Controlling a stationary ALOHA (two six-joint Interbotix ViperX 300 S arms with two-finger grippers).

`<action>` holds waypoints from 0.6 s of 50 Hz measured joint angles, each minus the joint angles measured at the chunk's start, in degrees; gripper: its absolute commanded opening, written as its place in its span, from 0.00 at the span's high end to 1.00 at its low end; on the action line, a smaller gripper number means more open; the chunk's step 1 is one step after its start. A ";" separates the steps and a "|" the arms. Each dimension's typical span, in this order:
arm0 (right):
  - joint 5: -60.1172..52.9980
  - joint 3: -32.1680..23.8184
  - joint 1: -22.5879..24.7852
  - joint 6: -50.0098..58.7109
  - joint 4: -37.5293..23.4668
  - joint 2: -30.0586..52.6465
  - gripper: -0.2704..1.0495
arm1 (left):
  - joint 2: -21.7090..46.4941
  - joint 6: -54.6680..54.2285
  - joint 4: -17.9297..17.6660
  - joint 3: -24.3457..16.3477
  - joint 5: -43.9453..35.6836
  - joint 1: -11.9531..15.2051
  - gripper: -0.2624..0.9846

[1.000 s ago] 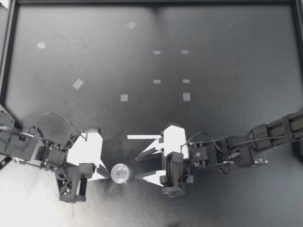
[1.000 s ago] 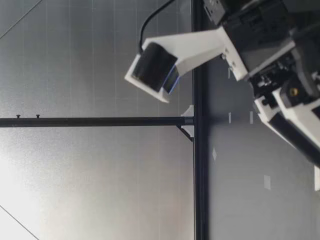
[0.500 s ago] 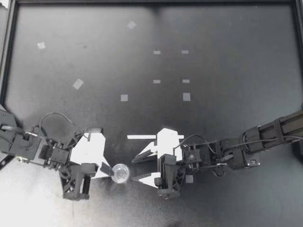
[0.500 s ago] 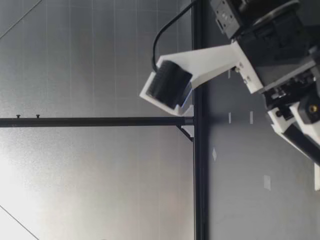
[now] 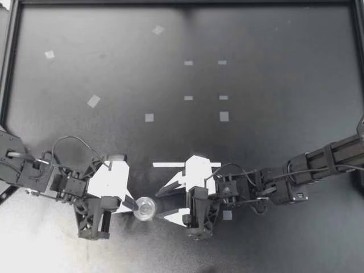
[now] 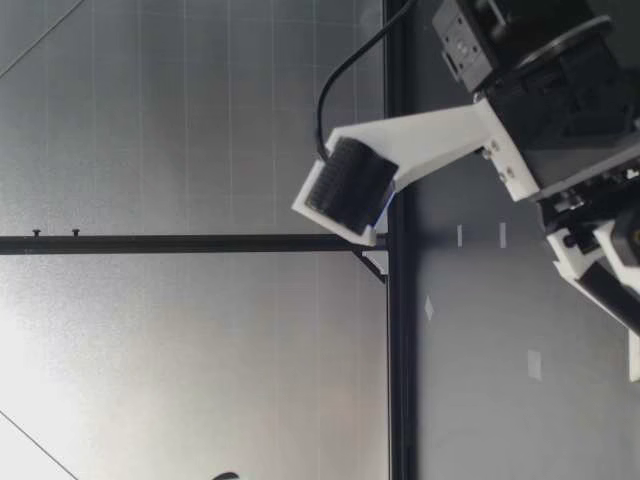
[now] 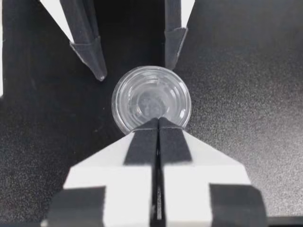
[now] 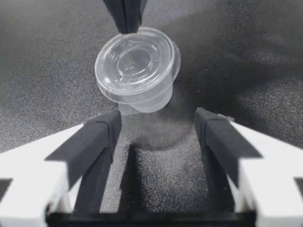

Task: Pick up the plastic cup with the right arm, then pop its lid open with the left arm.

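Clear cup [image 5: 145,208] stands on the table with my left gripper [image 5: 133,206] shut at its rim; my right gripper [image 5: 164,205] stands spread wide, facing it.

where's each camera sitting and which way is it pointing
Top view: overhead, straight down on the black table; both arms show.
Low view: table height, looking across it; one arm's white camera bracket shows.
Left wrist view: on the left arm, along its shut jaws at the rim of the small clear plastic cup.
Right wrist view: on the right arm, along its open jaws toward that cup.
Shared: both wrist views show the cup and the other arm's jaws.
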 measured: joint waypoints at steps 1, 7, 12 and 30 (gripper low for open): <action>0.00 0.00 0.00 0.00 0.00 0.00 0.31 | 0.00 0.00 0.00 0.00 0.00 0.00 0.87; 0.26 0.00 0.00 0.00 0.00 0.09 0.31 | 0.00 0.00 0.09 0.00 -0.09 0.00 0.87; 0.26 0.00 -0.09 0.00 0.00 0.00 0.31 | 0.00 0.00 0.09 0.00 -0.09 0.00 0.87; 0.26 -0.70 0.00 0.00 -0.53 0.53 0.31 | -0.09 0.00 0.00 0.26 -0.09 0.00 0.87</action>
